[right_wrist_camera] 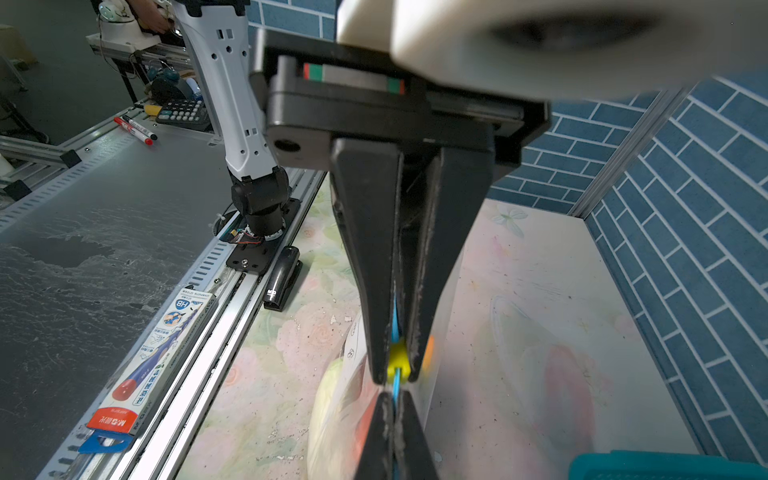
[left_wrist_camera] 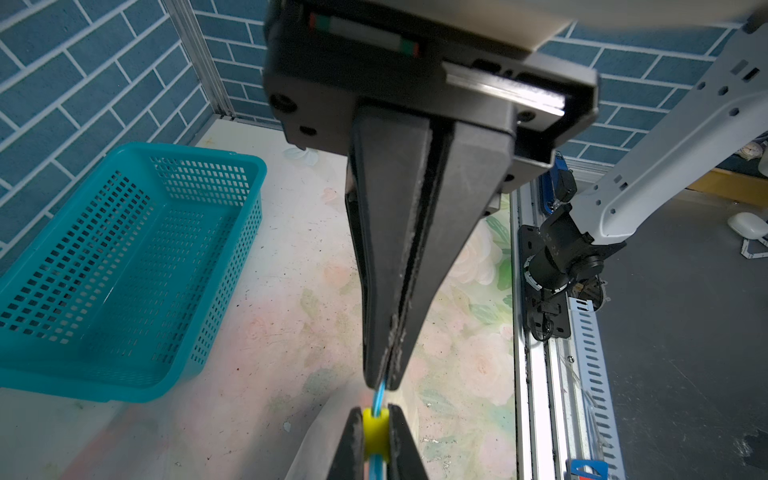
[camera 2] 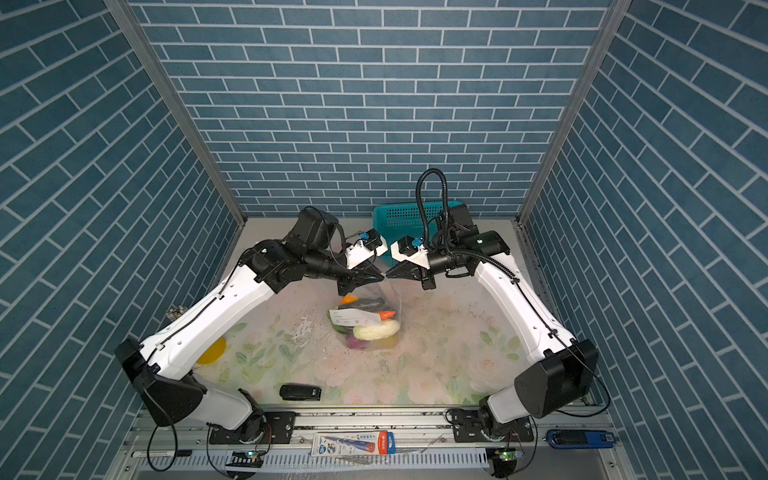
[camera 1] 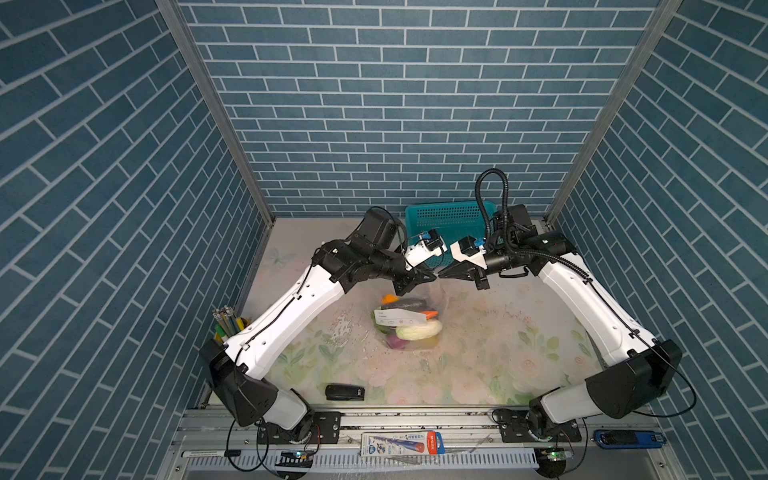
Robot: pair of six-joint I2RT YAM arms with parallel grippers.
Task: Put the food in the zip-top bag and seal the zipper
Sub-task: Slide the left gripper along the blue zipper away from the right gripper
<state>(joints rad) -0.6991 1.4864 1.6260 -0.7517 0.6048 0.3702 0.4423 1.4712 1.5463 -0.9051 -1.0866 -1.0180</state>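
The clear zip-top bag (camera 1: 409,320) stands mid-table, lifted by its top edge, with the food inside: a white leafy piece (camera 1: 417,330), orange (camera 1: 388,298) and purple (camera 1: 395,343) pieces. Above it my two grippers meet tip to tip in both top views. My left gripper (left_wrist_camera: 384,382) is shut on the light-blue zipper (left_wrist_camera: 379,400). Right against it, my right gripper (right_wrist_camera: 397,376) is shut on the yellow slider (right_wrist_camera: 397,358) of that zipper. The left wrist view shows the slider (left_wrist_camera: 375,434) pinched between the right gripper's fingers.
A teal basket (camera 1: 449,220) stands at the back behind the grippers. A black stapler (camera 1: 345,392) lies near the front edge. A pencil cup (camera 1: 226,324) is at the left, and a pencil box (camera 1: 401,442) lies on the front rail.
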